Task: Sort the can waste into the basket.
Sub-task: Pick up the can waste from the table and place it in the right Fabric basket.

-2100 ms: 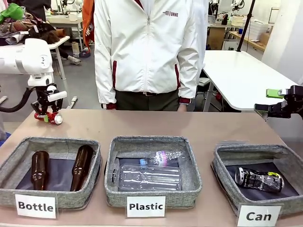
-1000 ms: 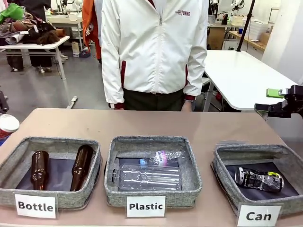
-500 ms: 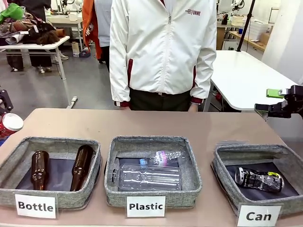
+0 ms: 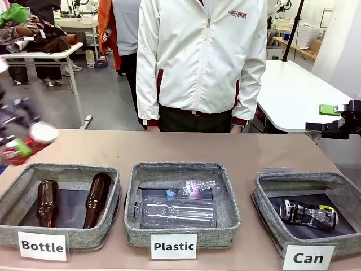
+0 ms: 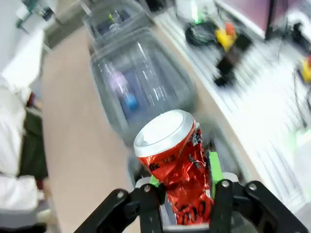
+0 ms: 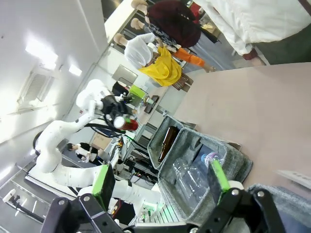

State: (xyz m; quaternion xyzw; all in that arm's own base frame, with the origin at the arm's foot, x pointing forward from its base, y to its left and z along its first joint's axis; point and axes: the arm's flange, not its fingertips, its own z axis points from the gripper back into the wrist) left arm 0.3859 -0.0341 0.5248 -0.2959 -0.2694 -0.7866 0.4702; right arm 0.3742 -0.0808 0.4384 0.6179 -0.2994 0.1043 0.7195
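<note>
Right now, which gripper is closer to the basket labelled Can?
Right. The right gripper hangs open just beyond the Can basket, at the table's right edge. The left gripper, shut on the crushed red can, is at the far left.

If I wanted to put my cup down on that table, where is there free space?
The broad strip of table between the person and the three baskets is bare. The narrow gaps between baskets are tight. Inside, the "Bottle" basket and "Plastic" basket are crowded; the "Can" basket has room beside the black can. The left gripper carries a red can at the left edge.
</note>
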